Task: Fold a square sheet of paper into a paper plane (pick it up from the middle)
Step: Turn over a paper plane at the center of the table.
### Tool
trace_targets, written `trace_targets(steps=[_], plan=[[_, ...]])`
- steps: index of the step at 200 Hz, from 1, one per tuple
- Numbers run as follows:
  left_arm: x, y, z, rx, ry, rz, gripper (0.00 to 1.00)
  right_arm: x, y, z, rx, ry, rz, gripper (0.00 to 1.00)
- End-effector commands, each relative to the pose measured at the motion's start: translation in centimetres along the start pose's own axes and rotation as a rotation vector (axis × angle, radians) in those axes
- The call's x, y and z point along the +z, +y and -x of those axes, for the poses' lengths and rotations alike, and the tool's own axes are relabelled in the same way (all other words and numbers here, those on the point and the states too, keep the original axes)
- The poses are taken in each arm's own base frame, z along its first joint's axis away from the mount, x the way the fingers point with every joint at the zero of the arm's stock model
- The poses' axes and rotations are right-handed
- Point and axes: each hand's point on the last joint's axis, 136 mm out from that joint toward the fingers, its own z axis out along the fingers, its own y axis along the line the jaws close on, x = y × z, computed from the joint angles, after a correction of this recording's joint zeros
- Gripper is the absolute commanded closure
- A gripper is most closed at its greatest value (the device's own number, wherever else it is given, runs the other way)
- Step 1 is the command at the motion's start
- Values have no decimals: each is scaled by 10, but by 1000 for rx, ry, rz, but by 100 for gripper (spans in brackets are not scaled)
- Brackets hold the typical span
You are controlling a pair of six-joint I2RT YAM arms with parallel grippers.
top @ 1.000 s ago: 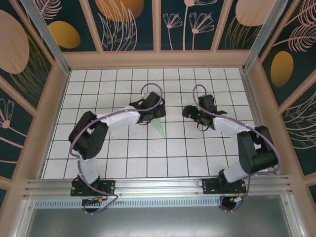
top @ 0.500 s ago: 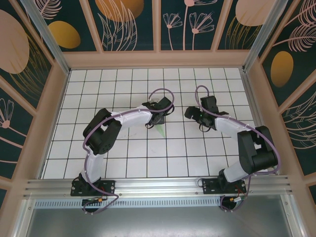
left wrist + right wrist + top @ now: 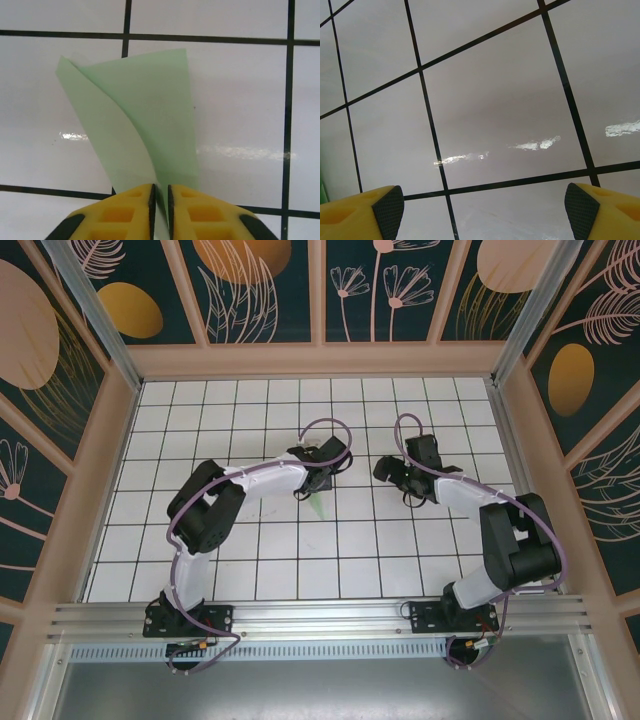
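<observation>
The sheet of paper is folded into a narrow pale mint-green paper plane (image 3: pixel 150 115) with two overlapping flaps, lying over the white tiles. My left gripper (image 3: pixel 161 187) is shut on its near end, the yellow fingers (image 3: pixel 125 212) pinching the thin paper between them. From above, the left gripper (image 3: pixel 318 483) covers most of the paper plane (image 3: pixel 319 506); just a small green tip pokes out toward me. My right gripper (image 3: pixel 392 472) hovers one or two tiles to the right, open, its pads (image 3: pixel 387 210) wide apart over bare tile, with nothing between them in the right wrist view (image 3: pixel 485 202).
The white gridded floor (image 3: pixel 300 550) is ringed by a wooden frame (image 3: pixel 320 360) and patterned walls. An aluminium rail (image 3: pixel 320 615) with both arm bases runs along the near edge. The two wrists stand about two tiles apart.
The left gripper has come down to the paper and closed on it; less green shows from above than a second ago. The right arm has barely moved.
</observation>
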Motion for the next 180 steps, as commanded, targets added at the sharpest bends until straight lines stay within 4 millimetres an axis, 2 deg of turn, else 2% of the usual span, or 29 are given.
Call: trace_targets(steps=[1,7,25,45,83,103,121,148,164,180], plan=[[-12,7,8,-21,-30,15,96,1,1,2,2,-6,18,14],[-13,8,9,-23,-33,15,100,0,2,3,2,-10,22,14],[-22,7,18,-31,-60,5,100,-4,5,5,-2,-21,35,14],[-41,2,34,-40,-106,-41,100,-10,9,9,1,-46,55,14],[-91,-31,69,-75,-233,-307,100,-32,23,20,24,-121,136,14],[-108,-49,82,-96,-284,-458,100,-43,33,23,35,-138,195,15],[-112,-64,87,-109,-287,-568,100,-52,40,26,48,-149,228,16],[-104,-82,82,-150,-254,-713,100,-64,50,28,81,-160,287,19],[-93,-87,75,-177,-221,-769,100,-69,56,25,98,-155,330,24],[-85,-92,66,-204,-191,-837,100,-70,62,20,105,-133,378,36]])
